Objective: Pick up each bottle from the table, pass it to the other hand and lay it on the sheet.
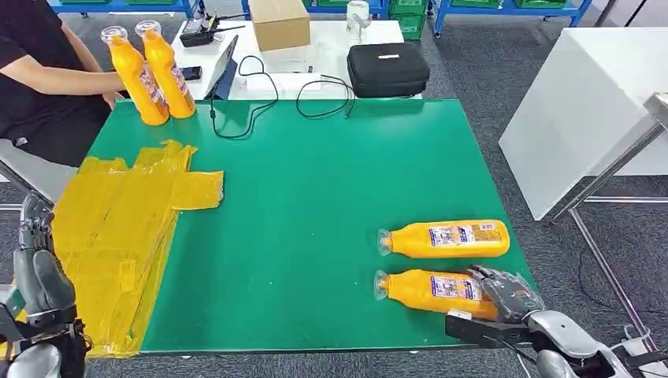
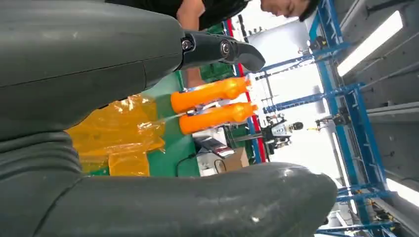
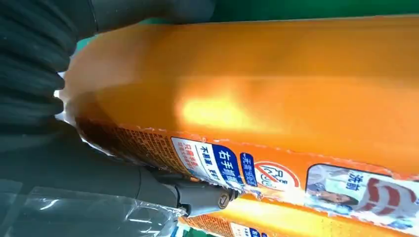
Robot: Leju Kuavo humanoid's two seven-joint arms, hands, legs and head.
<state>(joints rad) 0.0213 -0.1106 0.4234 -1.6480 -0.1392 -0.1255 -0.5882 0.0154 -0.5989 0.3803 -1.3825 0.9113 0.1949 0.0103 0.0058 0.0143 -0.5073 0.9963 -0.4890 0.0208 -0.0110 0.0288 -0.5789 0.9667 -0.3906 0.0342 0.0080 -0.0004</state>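
Observation:
Two orange bottles lie on their sides at the right of the green table (image 1: 315,197). My right hand (image 1: 508,295) wraps the base end of the nearer bottle (image 1: 429,290), which still lies on the table. In the right wrist view this bottle (image 3: 272,89) sits between my fingers and thumb (image 3: 197,195). The farther bottle (image 1: 445,239) lies just beyond, untouched. Two more orange bottles (image 1: 140,79) (image 1: 169,71) stand upright at the far left corner. A crumpled yellow sheet (image 1: 118,228) covers the table's left side. My left hand (image 1: 35,268) hangs at the near left edge, fingers apart and holding nothing.
A person (image 1: 39,71) sits at the far left beside the standing bottles. Behind the green table a white table carries a black case (image 1: 387,68), a cardboard box (image 1: 280,22), a tablet (image 1: 224,67) and cables (image 1: 252,110). Another white table (image 1: 583,102) stands to the right.

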